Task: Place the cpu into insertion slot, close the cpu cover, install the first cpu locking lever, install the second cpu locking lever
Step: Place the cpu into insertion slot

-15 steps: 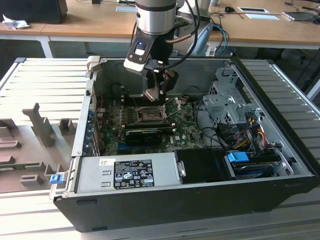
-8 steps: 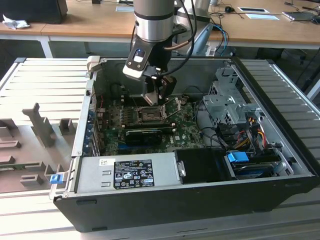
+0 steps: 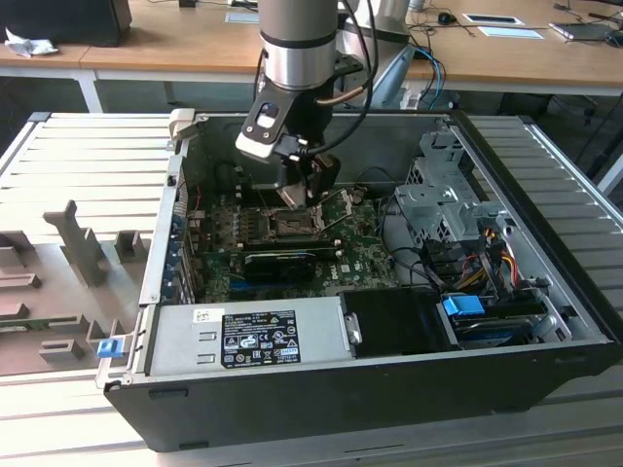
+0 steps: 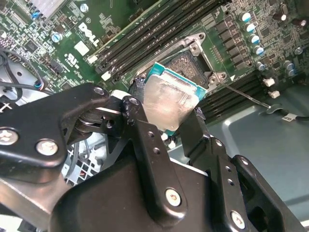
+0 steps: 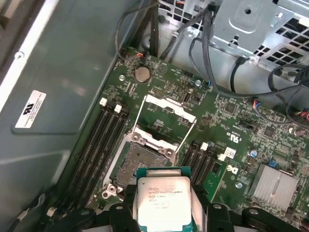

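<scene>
Gripping cpu [image 5: 164,205], jaws hang over insertion slot [image 5: 137,166] between memory slots [image 5: 99,140].

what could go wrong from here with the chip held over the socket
1. The claw holds the cpu by its edges above the open insertion slot; if it comes down skewed or off-centre, it may seat badly on the slot's contacts.
2. The cpu cover and a thin locking lever stand close by the slot; the claw's fingers could catch them.
</scene>
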`<state>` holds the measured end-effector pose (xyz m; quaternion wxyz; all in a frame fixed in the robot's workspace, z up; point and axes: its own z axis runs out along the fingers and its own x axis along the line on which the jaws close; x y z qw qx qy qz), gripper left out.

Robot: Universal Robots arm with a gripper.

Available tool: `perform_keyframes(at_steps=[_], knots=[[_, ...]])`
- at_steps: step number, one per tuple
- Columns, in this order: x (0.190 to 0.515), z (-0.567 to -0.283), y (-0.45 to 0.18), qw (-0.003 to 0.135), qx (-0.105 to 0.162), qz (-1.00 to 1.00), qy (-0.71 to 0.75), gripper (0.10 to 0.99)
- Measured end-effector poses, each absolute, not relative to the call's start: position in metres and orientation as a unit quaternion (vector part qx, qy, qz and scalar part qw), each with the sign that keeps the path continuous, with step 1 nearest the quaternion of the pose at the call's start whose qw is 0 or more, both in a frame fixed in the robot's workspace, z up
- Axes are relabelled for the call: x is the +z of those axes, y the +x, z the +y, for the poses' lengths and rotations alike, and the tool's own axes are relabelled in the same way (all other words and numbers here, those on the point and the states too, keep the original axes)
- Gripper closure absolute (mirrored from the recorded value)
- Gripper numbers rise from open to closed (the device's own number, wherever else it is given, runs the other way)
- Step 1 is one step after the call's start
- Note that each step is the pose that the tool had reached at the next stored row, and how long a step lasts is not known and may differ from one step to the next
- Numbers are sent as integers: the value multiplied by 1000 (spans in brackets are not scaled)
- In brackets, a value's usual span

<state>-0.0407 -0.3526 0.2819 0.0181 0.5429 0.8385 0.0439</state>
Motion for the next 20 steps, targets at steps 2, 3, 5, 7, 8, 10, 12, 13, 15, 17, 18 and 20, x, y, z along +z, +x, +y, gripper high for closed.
perform_keyframes(at_steps=[2,3,5,7,8,10,12,13,15,17,18,20], knots=[[280,-353,-41,18,44,838,544,553],[278,-353,-41,18,44,838,544,553],[276,-353,-41,19,43,829,557,553],[274,-353,-41,19,43,819,572,553],[271,-353,-41,20,43,805,592,553],[268,-353,-41,22,42,787,615,553],[265,-353,-41,23,41,774,632,553],[264,-353,-41,23,41,767,640,553],[262,-353,-41,24,41,755,654,553],[259,-353,-41,24,40,744,667,553],[259,-353,-41,24,40,742,668,553],[258,-353,-41,24,40,741,670,553]])
